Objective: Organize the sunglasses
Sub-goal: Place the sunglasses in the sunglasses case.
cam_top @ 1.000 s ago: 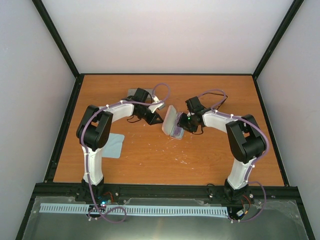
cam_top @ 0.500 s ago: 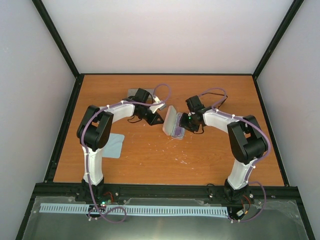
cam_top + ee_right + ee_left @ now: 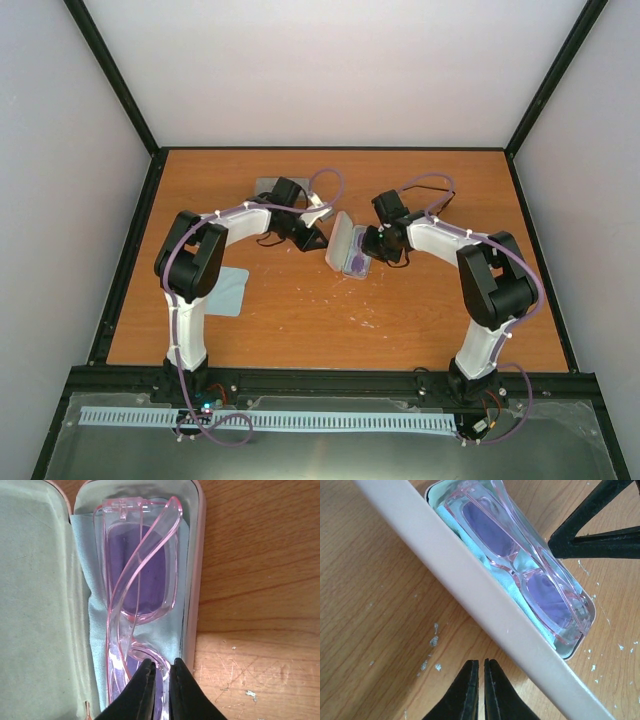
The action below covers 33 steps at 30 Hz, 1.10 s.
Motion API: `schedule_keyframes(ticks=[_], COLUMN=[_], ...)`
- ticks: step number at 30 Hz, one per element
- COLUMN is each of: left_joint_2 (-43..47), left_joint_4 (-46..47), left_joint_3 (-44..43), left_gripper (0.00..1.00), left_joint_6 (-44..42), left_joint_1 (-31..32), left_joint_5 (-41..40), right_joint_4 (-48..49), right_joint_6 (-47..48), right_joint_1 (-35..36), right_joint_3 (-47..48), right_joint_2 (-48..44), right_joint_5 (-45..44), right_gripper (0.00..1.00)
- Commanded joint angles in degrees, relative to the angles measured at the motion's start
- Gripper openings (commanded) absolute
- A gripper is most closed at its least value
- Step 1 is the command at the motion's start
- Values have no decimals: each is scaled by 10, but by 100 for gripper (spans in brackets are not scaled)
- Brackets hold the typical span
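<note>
Thin black-framed sunglasses lie at the back, behind the right arm. A pink case (image 3: 345, 250) lies open mid-table; its lid (image 3: 470, 590) stands up on edge. Inside, on a light-blue cloth (image 3: 95, 625), lie folded clear pink-framed glasses with purple lenses (image 3: 135, 570), which also show in the left wrist view (image 3: 520, 570). My right gripper (image 3: 161, 664) is above the case's near end, its fingers closed to a narrow gap round the pink frame's rim. In the top view it (image 3: 364, 245) is at the case's right side. My left gripper (image 3: 481, 662) is shut and empty, just behind the lid's outer face, at the case's left (image 3: 320, 238).
A grey case (image 3: 266, 186) lies at the back under the left arm. A light-blue square cloth (image 3: 228, 290) lies on the table near the left arm's base. White specks are scattered on the wood in front of the pink case.
The left gripper has edged slightly closer to the pink case, the right one slightly to the right. The case and glasses stay where they were.
</note>
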State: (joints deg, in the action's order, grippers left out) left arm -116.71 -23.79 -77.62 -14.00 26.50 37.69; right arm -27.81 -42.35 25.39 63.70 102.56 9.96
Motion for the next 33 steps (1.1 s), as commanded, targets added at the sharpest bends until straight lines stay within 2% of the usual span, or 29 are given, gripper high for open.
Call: schedule_keyframes(ticks=[1, 12, 22, 25, 30, 33], left_joint_2=[22, 22, 22, 24, 25, 23], left_joint_4=[10, 9, 7, 7, 7, 6], left_joint_3=[-13, -18, -28, -28, -27, -29], left_gripper=[8, 8, 8, 8, 8, 8], left_joint_6=[6, 7, 6, 7, 7, 7], left_joint_1=[8, 14, 15, 16, 17, 18], left_joint_5=[3, 1, -2, -4, -5, -6], right_joint_4=[8, 48, -12, -18, 13, 32], right_joint_6=[-2, -13, -2, -3, -14, -15], right_joint_1=[4, 7, -7, -23, -64, -70], right_joint_3=[-4, -13, -32, -57, -116, -126], right_joint_2=[-10, 6, -79, -114, -136, -119], right_joint_5=[10, 40, -16, -32, -8, 6], right_gripper=[11, 11, 22, 22, 5, 3])
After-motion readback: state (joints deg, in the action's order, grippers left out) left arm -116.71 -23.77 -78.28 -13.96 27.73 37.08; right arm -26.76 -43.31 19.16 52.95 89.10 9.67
